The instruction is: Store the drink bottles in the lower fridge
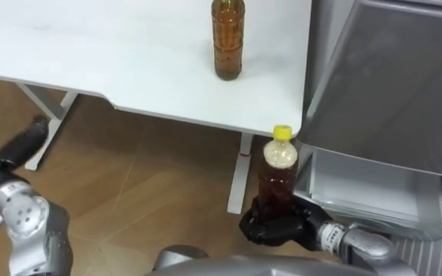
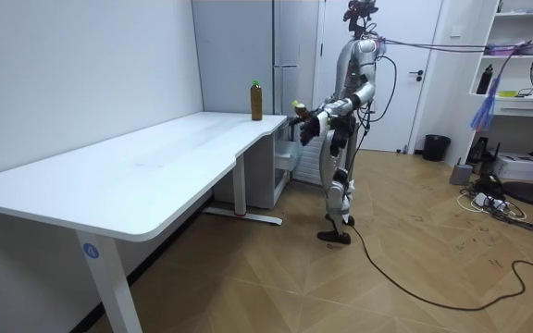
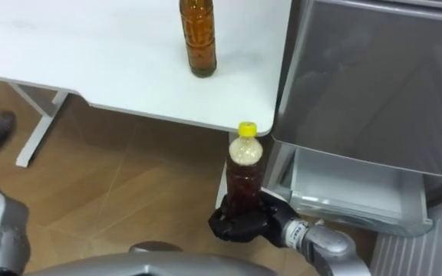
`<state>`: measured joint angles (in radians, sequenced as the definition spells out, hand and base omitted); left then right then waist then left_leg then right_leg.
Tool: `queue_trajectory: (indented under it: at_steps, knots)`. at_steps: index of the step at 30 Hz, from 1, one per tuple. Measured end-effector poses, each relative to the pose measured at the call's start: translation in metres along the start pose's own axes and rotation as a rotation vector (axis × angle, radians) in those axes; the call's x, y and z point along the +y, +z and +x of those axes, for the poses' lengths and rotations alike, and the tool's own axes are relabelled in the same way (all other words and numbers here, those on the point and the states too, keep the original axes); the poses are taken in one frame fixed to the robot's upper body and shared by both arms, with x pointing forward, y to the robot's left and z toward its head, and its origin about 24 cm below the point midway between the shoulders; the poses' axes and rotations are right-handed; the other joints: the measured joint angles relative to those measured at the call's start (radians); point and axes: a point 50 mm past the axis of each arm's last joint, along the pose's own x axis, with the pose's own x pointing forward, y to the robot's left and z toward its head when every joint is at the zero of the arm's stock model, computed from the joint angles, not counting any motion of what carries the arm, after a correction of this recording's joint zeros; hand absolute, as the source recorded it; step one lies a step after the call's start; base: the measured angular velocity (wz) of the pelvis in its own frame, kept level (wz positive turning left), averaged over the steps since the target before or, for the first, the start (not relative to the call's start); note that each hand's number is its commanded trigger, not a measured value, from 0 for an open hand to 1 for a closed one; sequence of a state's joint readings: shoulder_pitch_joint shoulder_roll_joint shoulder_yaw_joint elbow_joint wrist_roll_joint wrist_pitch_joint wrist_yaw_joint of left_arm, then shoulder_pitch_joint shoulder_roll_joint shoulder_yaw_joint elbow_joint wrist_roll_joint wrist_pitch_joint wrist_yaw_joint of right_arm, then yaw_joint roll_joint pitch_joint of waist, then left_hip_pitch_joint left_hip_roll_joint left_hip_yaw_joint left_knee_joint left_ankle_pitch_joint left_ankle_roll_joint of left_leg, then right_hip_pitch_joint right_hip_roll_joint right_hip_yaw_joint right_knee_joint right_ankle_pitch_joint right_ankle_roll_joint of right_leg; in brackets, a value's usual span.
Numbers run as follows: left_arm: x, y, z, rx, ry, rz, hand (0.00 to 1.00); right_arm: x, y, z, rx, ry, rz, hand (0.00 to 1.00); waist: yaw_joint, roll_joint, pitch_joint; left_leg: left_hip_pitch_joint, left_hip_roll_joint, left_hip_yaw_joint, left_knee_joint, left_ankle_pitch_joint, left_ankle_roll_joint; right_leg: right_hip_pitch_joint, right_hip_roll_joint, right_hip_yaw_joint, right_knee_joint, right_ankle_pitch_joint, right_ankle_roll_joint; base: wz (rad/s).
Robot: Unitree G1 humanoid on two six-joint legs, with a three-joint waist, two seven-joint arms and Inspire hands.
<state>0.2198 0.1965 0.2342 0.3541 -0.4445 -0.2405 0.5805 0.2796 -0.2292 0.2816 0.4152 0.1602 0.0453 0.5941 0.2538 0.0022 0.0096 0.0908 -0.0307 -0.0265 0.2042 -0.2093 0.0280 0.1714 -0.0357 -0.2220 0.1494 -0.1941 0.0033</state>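
A brown drink bottle with a yellow cap is upright in my right hand, whose dark fingers curl round its base, just off the table's corner and in front of the fridge's open lower drawer. A second brown bottle stands on the white table near its right end. My left hand is held out at the left over the floor, away from both bottles. In the room view I stand at the table's far end beside the grey fridge, holding the bottle out.
The fridge's grey upper door overhangs the pulled-out drawer at the right. The table's leg stands just left of the held bottle. Open wood floor lies below the table edge.
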Motion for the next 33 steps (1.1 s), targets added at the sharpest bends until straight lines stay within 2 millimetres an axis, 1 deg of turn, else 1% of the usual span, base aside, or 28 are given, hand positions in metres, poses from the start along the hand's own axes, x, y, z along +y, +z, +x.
queue_trajectory:
  at_steps: [2,3,5,6,8,9,11,12,14,15,17,18,20,22,24,25,27,30,32,33]
  knots:
    - [0.007,-0.017,-0.005,0.077,0.021,0.016,0.0,0.004,0.0,0.003,0.009,0.02,-0.012,1.0,-0.003,-0.016,-0.0011,0.002,0.0,-0.002,0.0,0.0,0.0,0.0,0.0,0.0,-0.001,0.0,0.0,0.0]
    - [0.008,-0.021,-0.006,0.097,0.027,0.019,0.0,0.004,0.0,0.003,0.011,0.021,-0.015,1.0,-0.002,-0.017,-0.0009,0.004,0.0,-0.001,-0.001,0.0,0.0,0.001,0.0,0.0,-0.001,0.0,0.0,0.0]
    - [0.015,-0.042,-0.011,0.18,0.045,0.074,0.0,0.005,0.003,0.006,0.015,0.029,-0.034,1.0,-0.002,-0.017,-0.0008,0.008,0.0,-0.001,-0.004,0.0,0.0,0.003,0.0,0.0,0.001,0.0,0.0,0.0]
    - [0.016,-0.046,-0.012,0.206,0.05,0.073,0.0,0.005,0.005,0.007,0.013,0.031,-0.032,1.0,-0.002,-0.018,-0.0006,0.007,0.0,-0.001,-0.004,0.0,0.0,0.003,0.0,0.0,0.001,0.0,0.0,0.0]
    - [0.023,-0.066,-0.021,0.302,0.064,0.105,0.0,0.004,0.007,0.011,0.003,0.031,-0.002,1.0,-0.004,-0.018,-0.0005,0.01,0.001,-0.001,-0.006,0.0,0.0,0.003,0.001,0.0,0.001,0.0,0.0,0.0]
    - [0.026,-0.071,-0.023,0.324,0.065,0.123,0.0,0.004,0.007,0.012,0.004,0.029,0.0,1.0,-0.004,-0.018,-0.0005,0.01,0.001,-0.001,-0.007,0.0,0.0,0.003,0.001,0.002,0.001,0.0,0.0,0.0]
    - [0.037,-0.092,-0.034,0.413,0.058,0.211,0.0,0.001,0.006,0.015,0.02,0.006,0.01,1.0,-0.006,-0.018,0.0,0.007,0.002,0.0,-0.007,0.0,0.0,0.004,0.002,0.001,0.001,0.0,0.0,0.0]
    - [0.041,-0.097,-0.037,0.435,0.054,0.229,0.0,0.0,0.005,0.015,0.024,0.001,0.017,1.0,-0.005,-0.018,0.0,0.006,0.002,0.0,-0.007,0.0,0.0,0.003,0.002,0.001,0.001,0.0,0.0,0.0]
    - [0.052,-0.112,-0.048,0.528,0.037,0.288,0.0,-0.003,0.002,0.013,0.034,-0.021,0.056,1.0,-0.008,-0.022,0.0016,-0.012,0.001,-0.002,-0.008,-0.001,0.0,-0.006,0.001,0.002,0.001,0.0,0.0,0.02]
    - [0.057,-0.117,-0.05,0.556,0.039,0.298,0.0,-0.004,0.003,0.013,0.039,-0.023,0.054,1.0,-0.006,-0.023,0.0021,-0.013,0.001,0.001,-0.009,0.0,0.0,-0.009,0.001,0.003,0.002,0.0,0.0,-0.04]
    - [0.081,-0.133,-0.063,0.683,0.083,0.327,0.0,-0.004,0.002,0.013,0.057,-0.021,0.055,1.0,-0.005,-0.026,0.0037,-0.012,0.003,0.014,-0.009,-0.001,0.0,-0.012,0.002,0.012,0.002,0.0,0.0,-0.11]
    - [0.086,-0.136,-0.065,0.712,0.09,0.332,0.0,-0.005,0.002,0.014,0.058,-0.022,0.056,1.0,-0.007,-0.027,0.0046,-0.013,0.003,0.016,-0.009,-0.001,0.0,-0.013,0.002,0.016,0.002,0.0,0.0,-0.08]
    - [0.103,-0.147,-0.077,0.819,0.113,0.326,0.0,-0.005,0.001,0.014,0.073,-0.021,0.066,1.0,-0.023,-0.03,0.0064,-0.015,0.002,0.019,-0.01,-0.002,0.002,-0.016,0.001,0.026,0.002,0.001,0.0,-0.02]
    - [0.112,-0.155,-0.088,0.897,0.112,0.324,0.0,-0.005,0.002,0.015,0.082,-0.021,0.07,1.0,-0.036,-0.029,0.0061,-0.026,0.001,0.014,0.0,-0.004,0.004,-0.021,0.0,0.027,0.002,0.001,0.001,0.05]
    - [0.115,-0.16,-0.095,0.957,0.084,0.335,0.0,-0.006,0.003,0.015,0.084,-0.02,0.075,1.0,-0.048,-0.03,0.006,-0.038,0.001,0.017,0.007,-0.004,0.005,-0.029,0.0,0.025,0.004,0.002,0.001,0.06]
    - [0.115,-0.163,-0.099,0.988,0.057,0.328,0.0,-0.006,0.004,0.016,0.081,-0.02,0.077,1.0,-0.06,-0.027,0.0066,-0.045,0.001,0.016,0.016,-0.005,0.006,-0.03,0.0,0.024,0.003,0.003,0.001,0.07]
    - [0.107,-0.168,-0.104,1.032,-0.023,0.319,0.0,-0.009,0.005,0.015,0.075,-0.033,0.091,1.0,-0.078,-0.017,0.0063,-0.048,0.001,0.014,0.019,-0.006,0.007,-0.03,0.0,0.026,0.003,0.004,0.003,0.04]
    - [0.097,-0.169,-0.105,1.052,-0.106,0.326,0.0,-0.011,0.005,0.014,0.072,-0.054,0.095,1.0,-0.091,-0.004,0.0047,-0.048,0.001,0.018,0.02,-0.006,0.007,-0.034,0.0,0.03,0.006,0.005,0.002,-0.05]
    - [0.086,-0.169,-0.102,1.046,-0.207,0.351,0.0,-0.015,0.006,0.012,0.064,-0.073,0.105,1.0,-0.113,0.007,0.0041,-0.051,0.002,0.022,0.02,-0.005,0.007,-0.036,0.001,0.031,0.006,0.006,0.001,-0.04]
    - [0.082,-0.169,-0.1,1.04,-0.252,0.361,0.0,-0.018,0.007,0.011,0.055,-0.086,0.113,1.0,-0.125,0.009,0.0025,-0.051,0.001,0.022,0.02,-0.005,0.007,-0.037,0.0,0.031,0.006,0.006,0.001,0.0]
